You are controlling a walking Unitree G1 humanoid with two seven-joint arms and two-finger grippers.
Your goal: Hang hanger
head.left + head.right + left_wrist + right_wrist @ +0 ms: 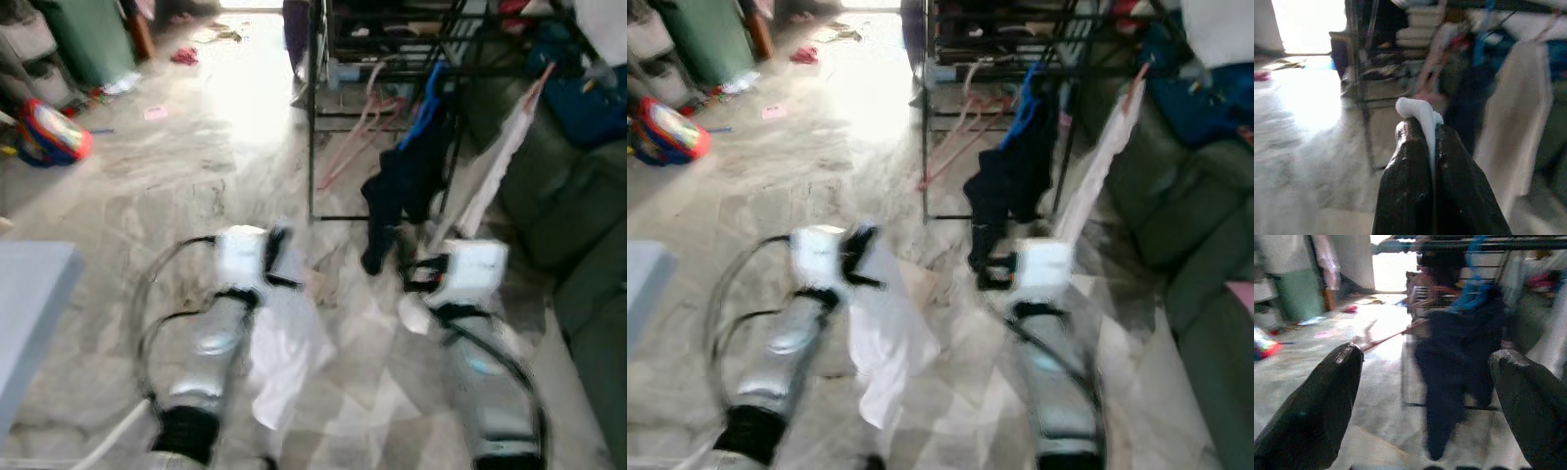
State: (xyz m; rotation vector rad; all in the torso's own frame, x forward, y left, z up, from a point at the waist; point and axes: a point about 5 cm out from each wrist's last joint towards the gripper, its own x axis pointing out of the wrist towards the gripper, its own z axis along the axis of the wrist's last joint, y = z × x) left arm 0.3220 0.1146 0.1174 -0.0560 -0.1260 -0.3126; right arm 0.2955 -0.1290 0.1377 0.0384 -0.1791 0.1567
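white garment: limp white cloth [284,362], pinched at its top edge, hanging down between the two arms above the pale marble floor [196,147]. No hanger visible in it through the blur.
left gripper: left gripper [1431,134], fingers pressed together on a fold of the white cloth; held high in front of the rack.
right gripper: right gripper [1425,382], black fingers [1322,396] spread wide, nothing between them; pointed at the dark garment.
rack: black metal clothes rack [313,117] straight ahead, well apart from both grippers.
on rack: dark navy garment on a blue hanger [407,176]; beside it a long white garment on a pink hanger [500,157].
right side: dark green sofa [588,264] just beside the rack.
left side: grey table corner [29,313] near the left arm; colourful round toy [49,132] on the floor farther back.
image quality: head views are motion-blurred.
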